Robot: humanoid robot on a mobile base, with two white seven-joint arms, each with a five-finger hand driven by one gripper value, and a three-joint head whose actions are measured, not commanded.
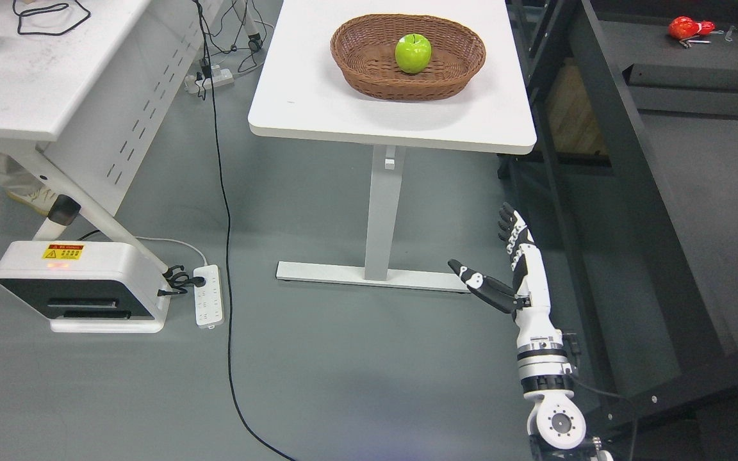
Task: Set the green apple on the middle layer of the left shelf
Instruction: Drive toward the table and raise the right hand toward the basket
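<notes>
Green apple (pixel 413 53) sits stem-up near the middle of a brown wicker basket (pixel 407 57) on the white desk (pixel 318 96). Not yet grasped.

Right hand (pixel 513 269) hangs low, below desk level and well apart from the apple; fingers (pixel 508 225) spread and released, thumb out to the side, holding nothing. Left arm not in view.

Risks, judged from this pose:
- Hand is beneath and just beside the desk's right edge. A straight lift could knock the underside or the rim.
- Dark frame (pixel 606 160) stands close on the right; little room for the elbow to swing.
- Basket wall is raised, so a low side approach may push the basket instead of reaching the fruit.
- Apple is round and smooth; it could roll in the basket or slip from a partial grip.
- No shelf on the left can be made out; a second desk (pixel 29 77) and a black cable (pixel 225 243) on the floor lie that way, a snag hazard for the base.
</notes>
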